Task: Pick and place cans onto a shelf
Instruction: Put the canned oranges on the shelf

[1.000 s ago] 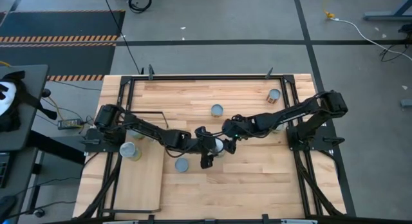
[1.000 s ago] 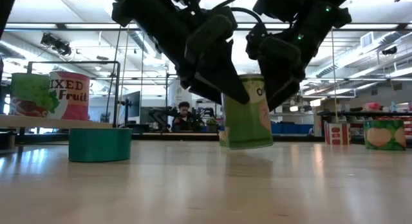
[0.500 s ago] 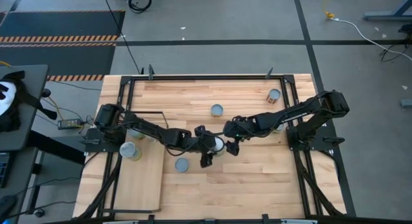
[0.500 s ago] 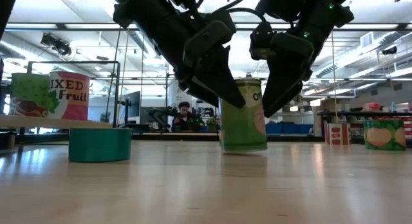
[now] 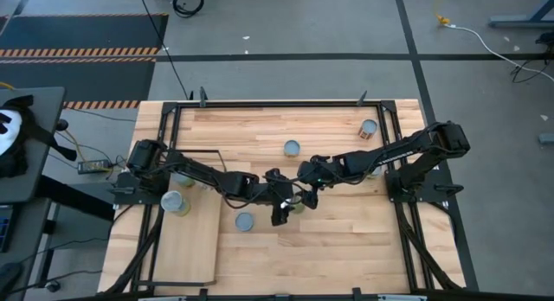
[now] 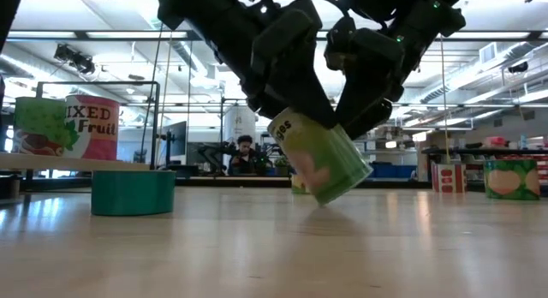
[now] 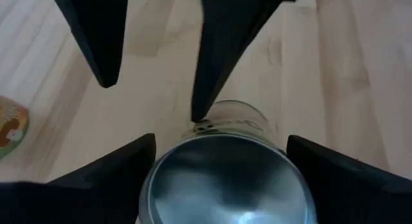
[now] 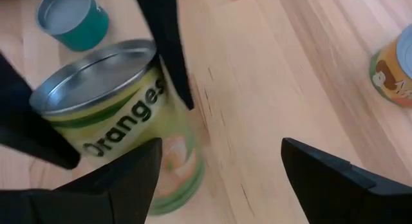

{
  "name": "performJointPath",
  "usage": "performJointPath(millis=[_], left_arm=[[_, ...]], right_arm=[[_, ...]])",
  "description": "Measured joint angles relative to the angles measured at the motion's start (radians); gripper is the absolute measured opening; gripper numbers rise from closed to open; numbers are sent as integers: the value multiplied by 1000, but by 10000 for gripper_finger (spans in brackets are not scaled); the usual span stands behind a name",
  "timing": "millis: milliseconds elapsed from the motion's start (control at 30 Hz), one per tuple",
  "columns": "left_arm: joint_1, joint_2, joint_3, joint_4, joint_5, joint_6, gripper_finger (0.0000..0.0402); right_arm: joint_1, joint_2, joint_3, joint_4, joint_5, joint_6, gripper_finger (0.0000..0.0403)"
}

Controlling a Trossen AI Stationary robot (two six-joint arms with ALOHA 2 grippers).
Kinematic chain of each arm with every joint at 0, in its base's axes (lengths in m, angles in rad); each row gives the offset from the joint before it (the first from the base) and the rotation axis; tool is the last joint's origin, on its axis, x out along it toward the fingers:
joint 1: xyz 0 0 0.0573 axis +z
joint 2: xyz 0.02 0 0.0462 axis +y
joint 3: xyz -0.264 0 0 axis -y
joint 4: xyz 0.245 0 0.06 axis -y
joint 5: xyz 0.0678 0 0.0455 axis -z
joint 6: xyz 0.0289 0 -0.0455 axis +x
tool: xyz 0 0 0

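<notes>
High view: left end effector (image 5: 282, 206) and right end effector (image 5: 305, 184) close together near the middle of the plank desk (image 5: 346, 240). Both crowded over a green-labelled cylindrical tin can with a silvery lid (image 5: 296, 203), mostly buried under dark fingers. Pale wooden shelf board with a thin black frame (image 5: 186, 249) well apart on the left, carrying a grey-lidded can (image 5: 173, 201). Other loose cans on the desk, one teal-sided (image 5: 245, 221), one farther back (image 5: 292, 148).

Low view: green-labelled can (image 6: 318, 165) sharply tilted, lid end up. Hard to say whether the lower edge touches the desk or hangs just above it. Tilt probably down to a grip taken high near the rim. Hard to sort which dark fingers belong to which arm.

Left wrist view: silvery lid (image 7: 225, 179) filling the gap between this arm's own two fingers, clamped on the can. Can body below the lid partly hidden. Right arm's two fingers beyond, spread apart.

Right wrist view: "Oranges" readable on the leaning can (image 8: 122, 127), pinched from both sides by the left arm's fingers. Right end effector's own fingers wide apart, gripping nothing. One finger just beside the can's lower part, contact unclear. Looks like a hand-over, the left arm being nearer the shelf.
</notes>
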Motion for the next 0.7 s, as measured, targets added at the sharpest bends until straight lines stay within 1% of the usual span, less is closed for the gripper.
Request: performJointPath(millis=[133, 267, 333, 400, 467, 600, 700], left_arm=[[3, 0, 0, -15, -3, 1, 345], [4, -1, 1, -47, -9, 0, 315], [4, -10, 10, -102, -9, 0, 307], [4, -14, 50, -215, -10, 0, 307], [4, -19, 110, -374, -9, 19, 307], [-10, -41, 266, -671, -9, 71, 307], [-32, -48, 353, -891, -4, 75, 309]], right_arm=[[0, 0, 0, -5, -2, -20, 326], [0, 0, 0, -7, -6, -30, 326], [0, -1, 0, -10, -6, -30, 326], [0, -12, -1, -26, -6, -30, 326], [0, -36, -1, -45, -6, -30, 326], [0, -104, -1, -89, -2, -31, 326], [0, -155, -1, -131, 2, -30, 326]])
